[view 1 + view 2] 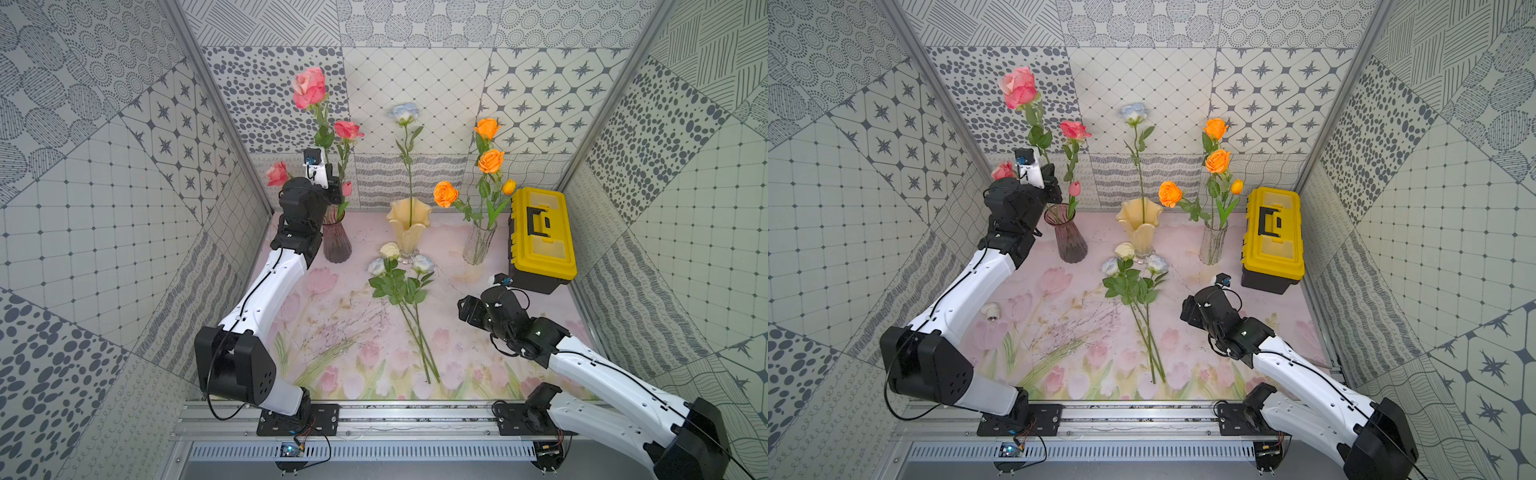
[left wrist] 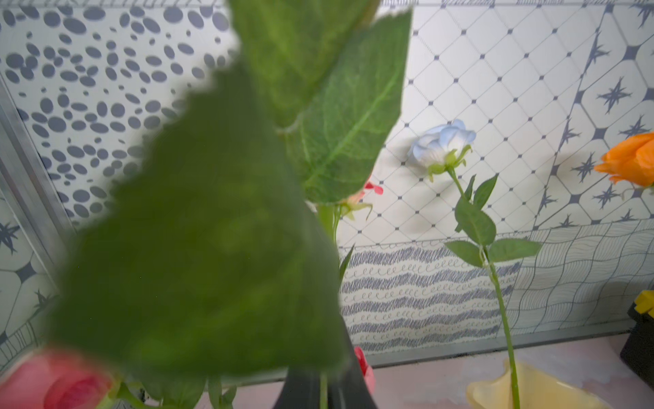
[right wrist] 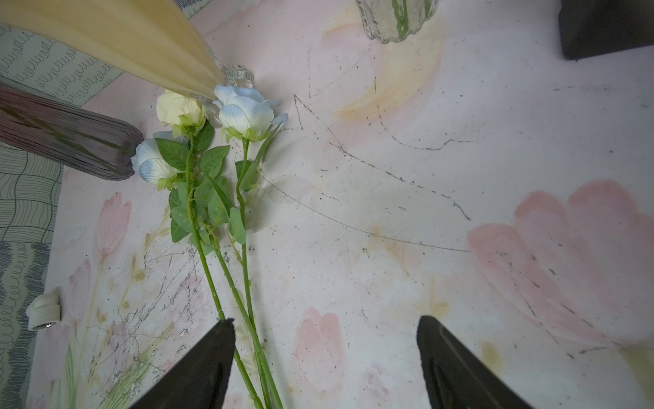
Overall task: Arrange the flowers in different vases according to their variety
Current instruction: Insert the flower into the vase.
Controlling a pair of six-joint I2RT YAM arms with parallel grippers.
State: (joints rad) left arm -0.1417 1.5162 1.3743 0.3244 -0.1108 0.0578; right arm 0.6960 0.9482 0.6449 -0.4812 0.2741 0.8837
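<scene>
3 loose roses (image 1: 401,282): flat at the centre of the mat, stems crossing, heads touching the foot of the cream vase (image 1: 408,226).
Left gripper (image 2: 322,387): jaws together on the stem of the tall pink rose (image 1: 309,87), above the purple vase (image 1: 336,241) at the upper left of the mat. Whether the stem end is inside the mouth cannot be told.
Right gripper (image 3: 325,320): jaws wide apart, empty, low over the mat just beside the loose stems.
Risk 1: the stem end may catch the purple vase's rim or the pink stems standing in it. A sideways push could tip the vase.
Risk 2: release before the stem is seated would probably drop the rose outside the vase.
Risk 3: the loose stems overlap, so closing the right gripper could take 2 or 3 instead of 1, or drag heads against the cream vase.
Left wrist view: a leaf covers the left-centre of the frame and hides the vase mouth. Both top views show the mouth.
Right wrist view: resolves 1 cream-white head among 2 pale-blue heads, and where the stems cross.
Small white cylinder (image 1: 992,311): visible beside the left arm in a top view and in the right wrist view, absent from the left wrist view.
</scene>
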